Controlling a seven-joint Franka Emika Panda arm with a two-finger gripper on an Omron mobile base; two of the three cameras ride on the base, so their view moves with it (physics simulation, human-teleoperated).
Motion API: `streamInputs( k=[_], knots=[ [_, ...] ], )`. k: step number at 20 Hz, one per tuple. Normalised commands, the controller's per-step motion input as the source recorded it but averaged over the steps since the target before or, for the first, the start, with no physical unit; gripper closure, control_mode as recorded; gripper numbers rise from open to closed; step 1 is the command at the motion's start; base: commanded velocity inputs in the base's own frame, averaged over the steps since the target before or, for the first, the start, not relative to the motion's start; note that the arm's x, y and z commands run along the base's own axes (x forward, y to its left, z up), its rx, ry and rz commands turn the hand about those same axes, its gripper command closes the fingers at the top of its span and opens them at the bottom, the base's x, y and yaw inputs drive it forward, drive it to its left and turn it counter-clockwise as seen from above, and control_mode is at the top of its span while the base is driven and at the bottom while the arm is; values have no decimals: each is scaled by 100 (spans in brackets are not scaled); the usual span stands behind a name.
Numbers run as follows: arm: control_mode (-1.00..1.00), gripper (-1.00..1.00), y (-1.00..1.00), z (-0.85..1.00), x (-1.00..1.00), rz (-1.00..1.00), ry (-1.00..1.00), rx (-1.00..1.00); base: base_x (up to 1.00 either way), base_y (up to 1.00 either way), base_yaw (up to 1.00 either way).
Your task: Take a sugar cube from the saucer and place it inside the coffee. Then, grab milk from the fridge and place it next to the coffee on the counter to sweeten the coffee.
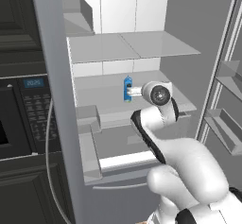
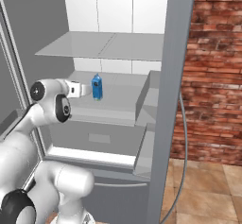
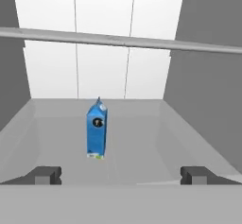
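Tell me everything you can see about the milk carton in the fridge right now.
The milk is a small blue carton with a peaked gable top, a round dark mark with white on its front and a pale strip at its base. It looks like smooth printed card. It stands upright, apparently closed, on a pale grey shelf in the open fridge, below another shelf. Only the shelf touches it. The pincer is open, in front of the carton and apart from it, its fingertips wide on either side.

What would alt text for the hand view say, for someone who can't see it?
A small blue milk carton stands upright on a grey fridge shelf, straight ahead of the robot's open gripper, whose two dark fingertips sit apart, not touching it. Behind is the fridge's white back wall, with another shelf's edge crossing above.
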Motion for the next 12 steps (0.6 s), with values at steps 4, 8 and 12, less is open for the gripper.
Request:
streamInputs(
  k=[4,8,12],
  knots=[
    [-100,-100,6,-2,66,-3,0,8,0,0,0],
    [-100,-100,13,-9,74,0,1,8,0,0,0],
    [-100,-100,2,-15,61,0,0,3,0,0,0]
  ],
)
